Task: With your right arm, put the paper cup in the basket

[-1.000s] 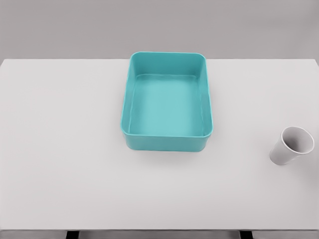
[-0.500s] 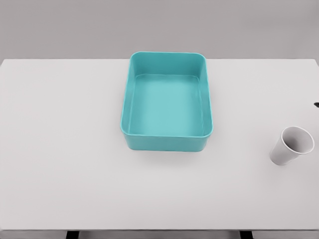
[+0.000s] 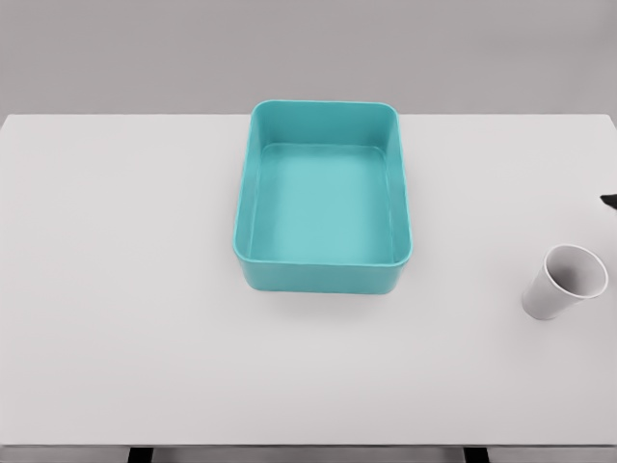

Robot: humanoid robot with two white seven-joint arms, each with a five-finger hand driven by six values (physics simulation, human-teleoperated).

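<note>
The white paper cup point(image 3: 565, 282) stood on the white worktop point(image 3: 145, 289) near its right edge, mouth open upward, nothing touching it. Well apart to its left sat the teal rectangular plastic basket point(image 3: 323, 277), holding nothing. A small dark tip point(image 3: 609, 201) poked in at the right edge above the cup; whether any fingers were spread or curled could not be told

White table point(image 3: 145, 318), plain grey wall point(image 3: 308, 48) behind.
</note>
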